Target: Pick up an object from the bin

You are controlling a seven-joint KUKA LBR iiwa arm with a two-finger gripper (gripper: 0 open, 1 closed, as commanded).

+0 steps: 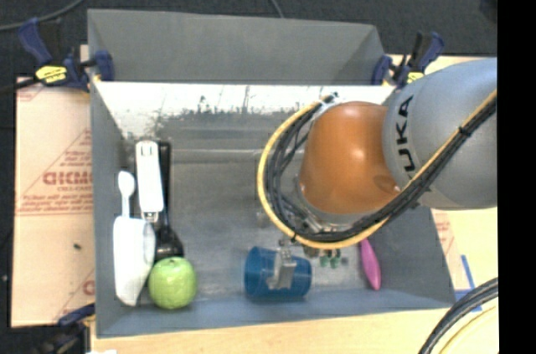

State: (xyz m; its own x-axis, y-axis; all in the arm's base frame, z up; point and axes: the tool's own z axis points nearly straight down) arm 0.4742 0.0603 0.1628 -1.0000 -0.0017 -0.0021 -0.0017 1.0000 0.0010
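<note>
Blue cylinder by near wall of bin, directly under end effector; grip state unclear.

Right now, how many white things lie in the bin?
2, both at the bin's left: white scoop beside the green apple, white-and-black tool just right of it. The arm may hide others.

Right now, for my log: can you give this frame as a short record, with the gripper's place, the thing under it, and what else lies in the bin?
gripper: gripper low at the front middle of the bin, below the arm's orange cover
thing at gripper: blue rounded object by the front wall; grasp cannot be told
front left corner: green apple, touching a white scoop
left side: white-and-black tool
front right: pink oblong thing
</note>
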